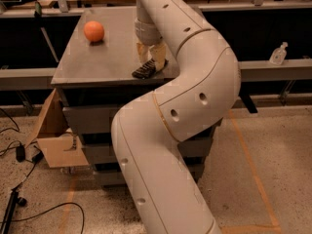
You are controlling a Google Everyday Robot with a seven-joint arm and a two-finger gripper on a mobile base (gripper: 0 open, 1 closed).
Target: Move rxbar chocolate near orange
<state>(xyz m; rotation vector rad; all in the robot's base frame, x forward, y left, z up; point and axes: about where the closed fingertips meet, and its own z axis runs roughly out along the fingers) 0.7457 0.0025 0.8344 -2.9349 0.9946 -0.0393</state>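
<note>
The rxbar chocolate (145,71) is a dark flat bar lying on the grey table (97,62), close to the table's front edge and right of centre. My gripper (150,62) comes down from above, with its tan fingers (158,58) on either side of the bar's far end, closing on it. The bar still rests on the tabletop. The orange (93,31) sits at the table's back left, well apart from the bar and the gripper.
My white arm (195,82) curves over the table's right side and hides that part of it. A cardboard box (53,135) stands on the floor at the left, with cables (19,155) beside it. A clear bottle (278,54) stands on a rail at the right.
</note>
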